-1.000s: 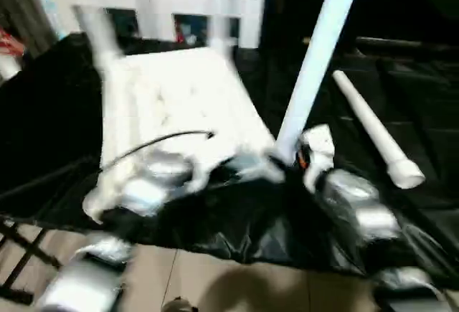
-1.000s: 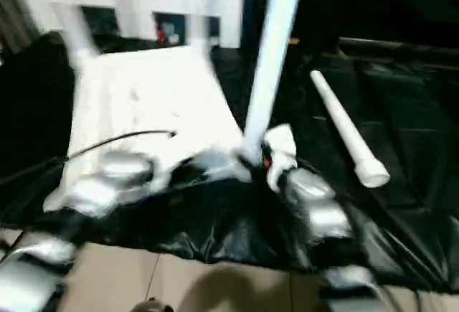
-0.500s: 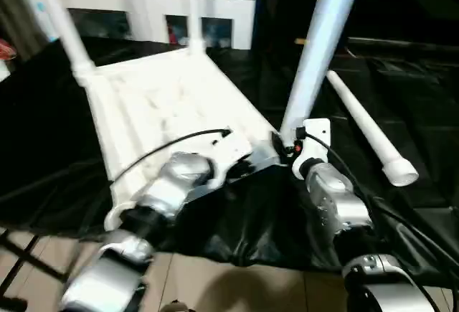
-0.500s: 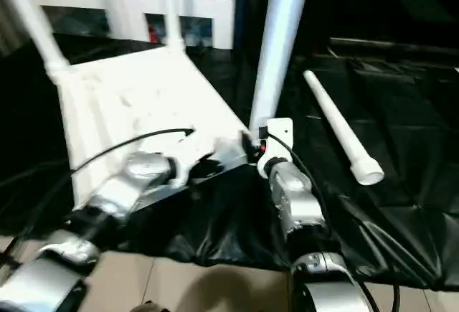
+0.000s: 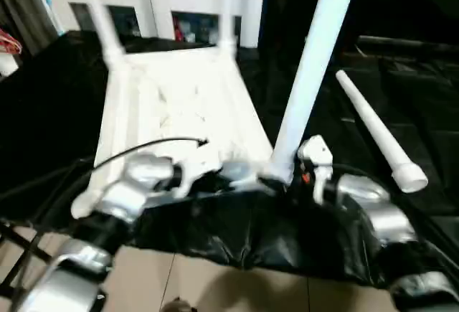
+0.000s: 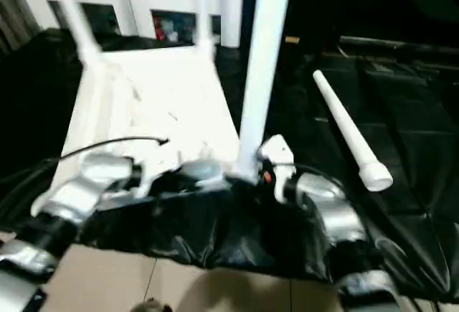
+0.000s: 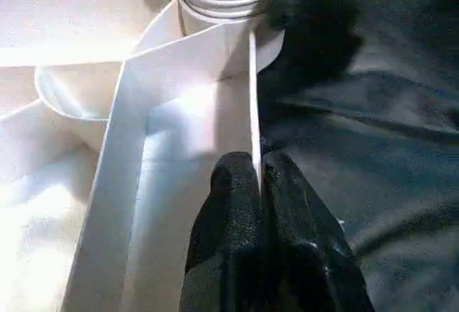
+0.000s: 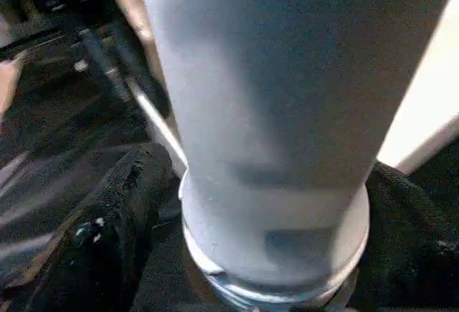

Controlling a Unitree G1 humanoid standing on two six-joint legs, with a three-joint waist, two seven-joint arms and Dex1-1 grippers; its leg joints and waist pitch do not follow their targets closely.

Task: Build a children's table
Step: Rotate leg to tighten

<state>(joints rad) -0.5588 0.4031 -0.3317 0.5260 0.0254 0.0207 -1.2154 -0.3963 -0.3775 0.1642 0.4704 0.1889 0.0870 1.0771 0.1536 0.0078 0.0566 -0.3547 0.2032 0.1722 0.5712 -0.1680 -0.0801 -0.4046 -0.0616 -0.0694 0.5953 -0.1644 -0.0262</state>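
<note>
Well, the small white plastic table top lies upside down on the black sheet, ribbed underside up, and three round white legs already stand in corner sockets: two at the far end, plus the near leg rising beside the right gripper. That gripper's black fingers straddle the leg's base; wide apart, but whether they press it I cannot tell. The left gripper is pinched tight on the thin rim of the top, next to the threaded collar. One loose tapered white leg waits on the sheet, well apart to the right, so one socket remains. Behind stands a white cabinet; a black cable drapes across the top.
</note>
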